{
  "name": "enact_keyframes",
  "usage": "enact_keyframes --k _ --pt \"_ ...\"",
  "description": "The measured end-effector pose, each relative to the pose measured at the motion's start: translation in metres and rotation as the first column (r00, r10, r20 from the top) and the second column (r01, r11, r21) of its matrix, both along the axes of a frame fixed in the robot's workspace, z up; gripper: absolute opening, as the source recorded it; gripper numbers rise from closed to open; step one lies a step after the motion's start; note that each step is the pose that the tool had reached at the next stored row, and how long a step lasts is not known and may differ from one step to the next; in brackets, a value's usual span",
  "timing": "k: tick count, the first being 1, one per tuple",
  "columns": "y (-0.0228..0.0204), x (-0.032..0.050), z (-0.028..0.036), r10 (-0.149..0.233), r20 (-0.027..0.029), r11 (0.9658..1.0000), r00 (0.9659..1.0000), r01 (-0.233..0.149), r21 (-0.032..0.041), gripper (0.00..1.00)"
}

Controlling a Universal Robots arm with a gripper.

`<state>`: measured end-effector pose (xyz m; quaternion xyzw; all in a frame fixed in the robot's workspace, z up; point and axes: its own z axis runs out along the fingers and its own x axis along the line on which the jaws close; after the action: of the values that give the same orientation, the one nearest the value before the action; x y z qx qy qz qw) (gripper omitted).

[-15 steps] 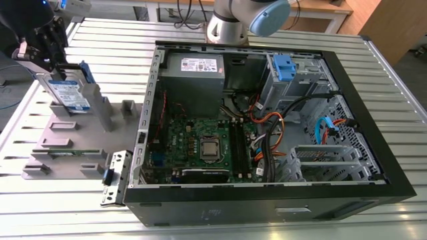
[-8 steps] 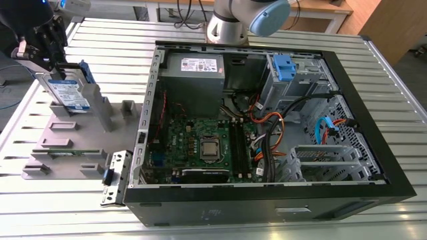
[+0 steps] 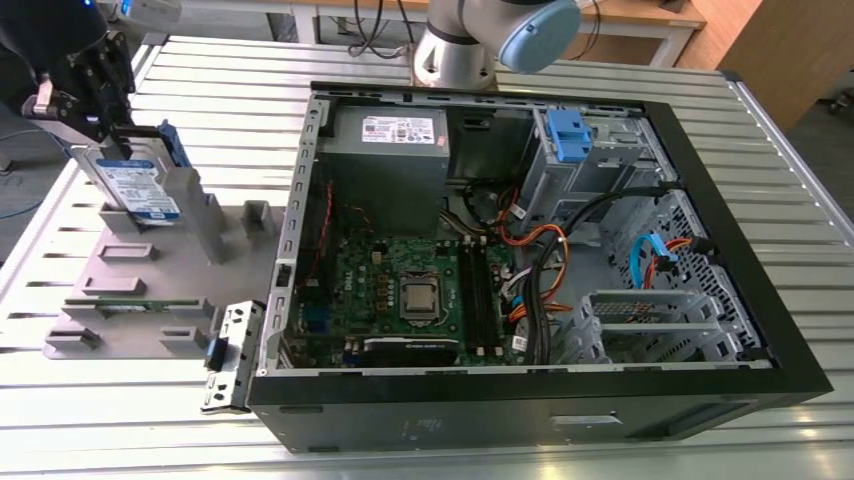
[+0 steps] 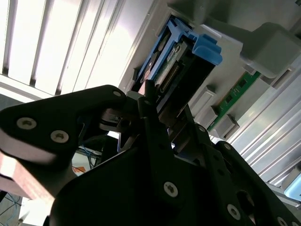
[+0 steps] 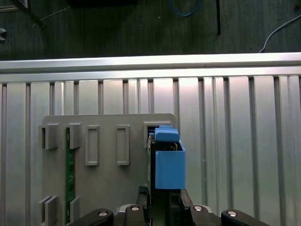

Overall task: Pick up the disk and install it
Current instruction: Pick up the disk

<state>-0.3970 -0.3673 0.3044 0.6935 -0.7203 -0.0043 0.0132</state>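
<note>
The disk [image 3: 142,192], a silver drive with a white-and-blue label in a blue carrier, stands on edge at the far end of the grey holder [image 3: 160,275], at the exterior view's left. My gripper [image 3: 118,148] comes down on its top edge from above and is shut on it. In both wrist views the black fingers [image 4: 149,101] clamp the disk [image 4: 175,63] from both sides. Its blue carrier [image 5: 169,165] sticks out past my gripper [image 5: 162,203] over the holder's slot [image 5: 151,129]. The disk's lower edge still rests in the slot.
An open computer case [image 3: 534,250] lies at the exterior view's right, with a grey power-supply box [image 3: 387,150], a motherboard [image 3: 414,290], loose cables and a blue latch [image 3: 567,135] at the drive bay. A green board [image 5: 69,169] stands in the holder. The arm's base [image 3: 467,40] rises behind the case.
</note>
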Motion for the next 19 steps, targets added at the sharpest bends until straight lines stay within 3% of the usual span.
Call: enact_keyframes --k 8,19 --pt "0.0 0.0 0.0133 0.0 0.0003 1.0 1.0 0.0 0.0001 0.35" --pt "0.0 0.0 0.0153 0.0 0.0004 1.0 1.0 0.0 0.0002 0.35"
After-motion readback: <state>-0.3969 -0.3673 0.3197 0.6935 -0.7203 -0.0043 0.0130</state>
